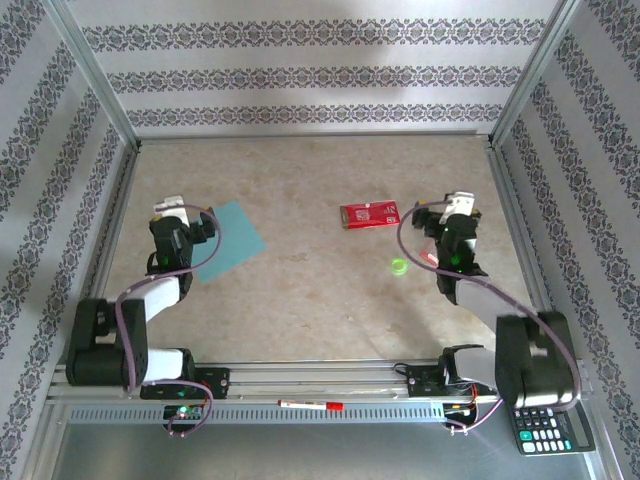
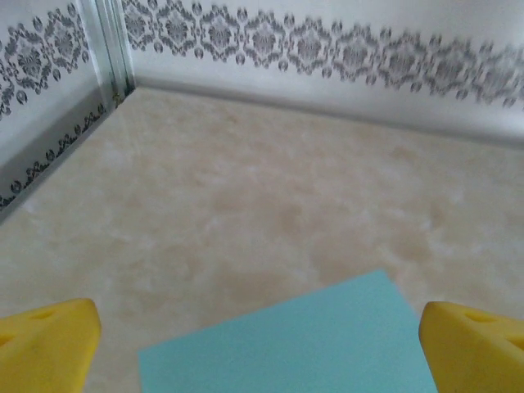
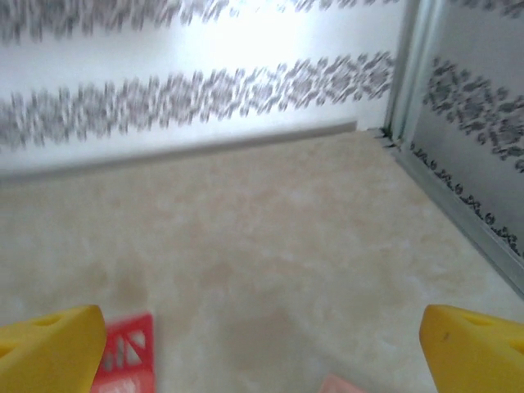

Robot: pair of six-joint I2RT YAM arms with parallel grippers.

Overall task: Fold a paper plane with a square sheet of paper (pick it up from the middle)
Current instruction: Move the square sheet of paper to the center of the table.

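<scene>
Now left end effector [image 2: 262,348] hangs released by the paper square [image 1: 230,240]; right end effector [image 3: 262,348], released, points forward.

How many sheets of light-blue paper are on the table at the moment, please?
1. The square sheet of paper lies flat on the table's left side, its left edge covered by the left arm. A sheet stacked exactly beneath it would be hidden.

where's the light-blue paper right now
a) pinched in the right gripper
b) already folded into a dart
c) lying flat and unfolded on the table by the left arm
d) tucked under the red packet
C: the square sheet of paper lies flat and uncreased on the table, just ahead of the open left gripper and well apart from the red packet.
</scene>
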